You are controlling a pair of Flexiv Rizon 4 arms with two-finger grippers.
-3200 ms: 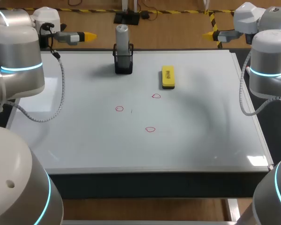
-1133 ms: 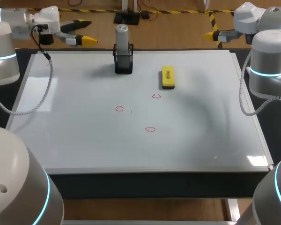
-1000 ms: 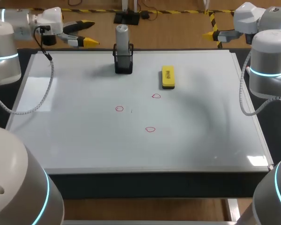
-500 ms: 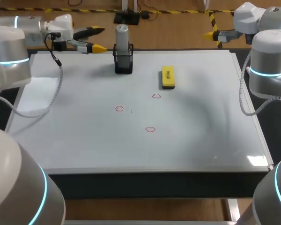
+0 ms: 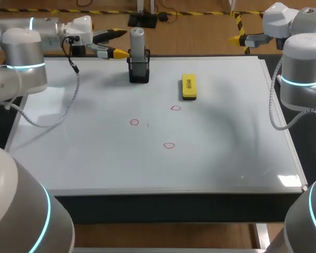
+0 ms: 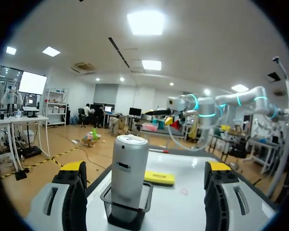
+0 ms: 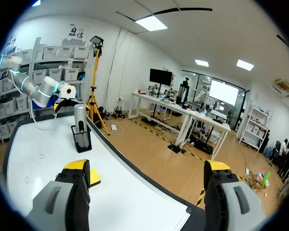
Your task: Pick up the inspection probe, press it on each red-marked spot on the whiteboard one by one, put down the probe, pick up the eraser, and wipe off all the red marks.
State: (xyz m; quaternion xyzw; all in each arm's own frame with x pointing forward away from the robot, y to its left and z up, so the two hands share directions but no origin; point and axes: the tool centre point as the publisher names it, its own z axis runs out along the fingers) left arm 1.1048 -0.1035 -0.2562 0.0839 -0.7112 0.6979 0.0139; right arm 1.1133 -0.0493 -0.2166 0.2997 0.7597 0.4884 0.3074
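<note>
The inspection probe (image 5: 137, 44), a silver cylinder, stands upright in a black mesh holder (image 5: 139, 72) at the far middle of the whiteboard (image 5: 95, 158). My left gripper (image 5: 116, 43) is open just left of the probe, level with its upper half, not touching it. In the left wrist view the probe (image 6: 129, 171) stands ahead of the open left gripper (image 6: 147, 168), towards one finger. The yellow eraser (image 5: 188, 86) lies right of the holder. Three small red marks (image 5: 134, 122) (image 5: 175, 108) (image 5: 169, 145) sit mid-board. My right gripper (image 5: 235, 38) hangs open past the far right edge, empty.
The right wrist view shows the probe (image 7: 80, 115), the eraser (image 7: 94, 177) beside one finger, and my left arm (image 7: 43, 89) beyond. Bare board spreads across the near half and the right side.
My left arm has swung right along the far edge, bringing its open gripper up beside the probe. The right arm, probe and eraser have not moved.
</note>
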